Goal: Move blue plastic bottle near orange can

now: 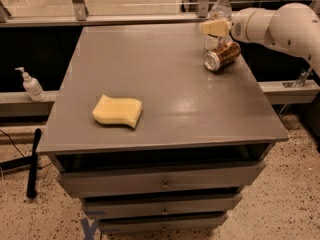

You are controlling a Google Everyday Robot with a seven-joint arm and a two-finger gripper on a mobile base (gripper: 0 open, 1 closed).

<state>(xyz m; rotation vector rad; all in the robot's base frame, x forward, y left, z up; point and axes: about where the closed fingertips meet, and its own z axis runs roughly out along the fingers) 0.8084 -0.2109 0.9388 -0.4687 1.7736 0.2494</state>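
- The white robot arm comes in from the right side, up above the far right corner of the grey table.
- The arm is thick and round. It bends and then points left, lying almost flat.
- At its end is the gripper. It is up off the table, right at the blue plastic bottle.
- One pale yellow finger lies across the front of the bottle, about halfway up. The other finger is hidden behind it.
- The jaws are open at the bottle, so the gripper is not holding it.
- The bottle stands straight up near the back right edge of the table. Its white cap is on top, higher than the gripper.
- The orange can lies on its side on the table, just in front of the bottle. Its silver end faces left and toward the front.
- The bottle and the can are very close. I cannot tell if they touch.
- A yellow sponge lies flat on the left front part of the table, well apart from the can.
- A small white pump bottle stands on a ledge to the left of the table.
- The table has drawers under it.
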